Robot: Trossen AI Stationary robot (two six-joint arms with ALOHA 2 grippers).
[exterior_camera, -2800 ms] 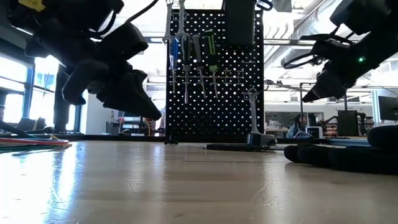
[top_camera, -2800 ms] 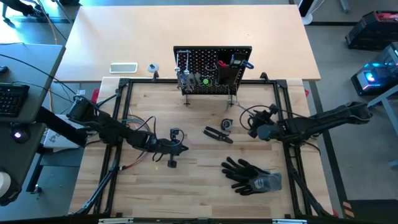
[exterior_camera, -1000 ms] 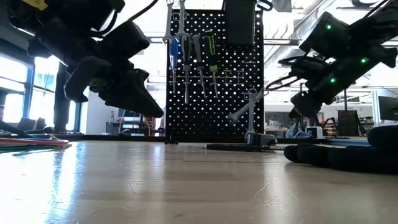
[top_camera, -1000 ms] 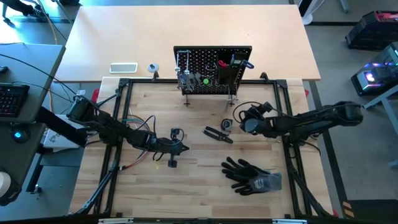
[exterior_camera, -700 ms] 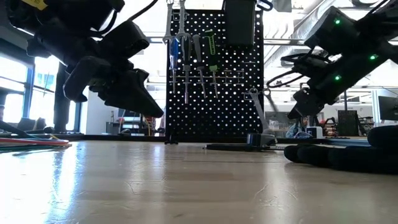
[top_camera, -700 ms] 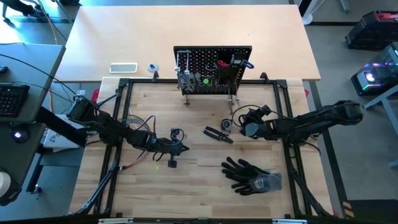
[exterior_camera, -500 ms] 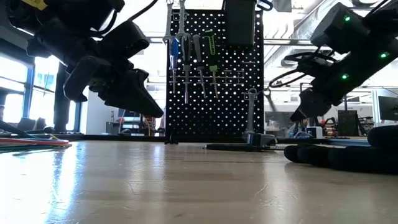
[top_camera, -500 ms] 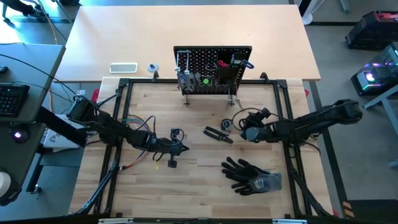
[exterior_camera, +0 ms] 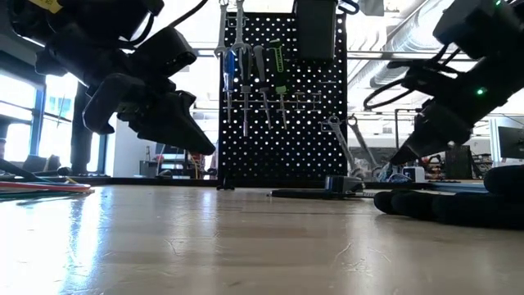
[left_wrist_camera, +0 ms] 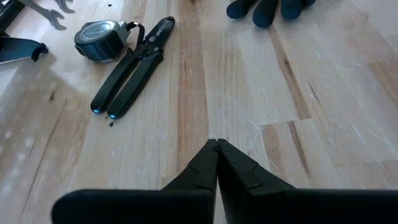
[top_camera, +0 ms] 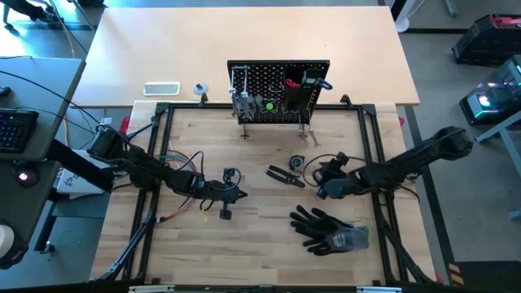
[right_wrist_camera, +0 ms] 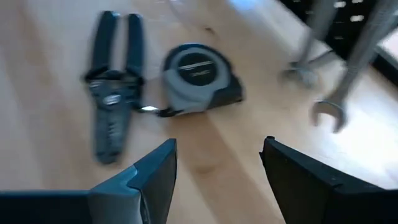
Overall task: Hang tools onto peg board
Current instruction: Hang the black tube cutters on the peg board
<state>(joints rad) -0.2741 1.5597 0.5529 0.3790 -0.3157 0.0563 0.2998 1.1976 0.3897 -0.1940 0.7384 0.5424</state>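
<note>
The peg board (top_camera: 278, 91) stands upright at the table's far middle, with drivers and wrenches (exterior_camera: 260, 74) hanging on its front. A silver wrench (exterior_camera: 337, 147) hangs tilted at its lower right (right_wrist_camera: 336, 93). Black pliers (top_camera: 285, 175) lie flat on the table beside a grey tape measure (top_camera: 296, 163). My right gripper (right_wrist_camera: 217, 168) hovers open just right of them, above the table (top_camera: 319, 190). My left gripper (left_wrist_camera: 216, 149) is shut on nothing, held above the table left of the pliers (top_camera: 238, 194).
Black gloves (top_camera: 327, 228) lie near the front right. Coloured wires (top_camera: 175, 163) trail at the left beside my left arm. The table just under my left gripper is bare. A black frame (top_camera: 155, 146) borders the wooden table.
My right gripper has swung from near the peg board's lower right toward the table's near edge, turning as it went, and has opened wider. The silver wrench hanging at the board's lower right has swung from side to side.
</note>
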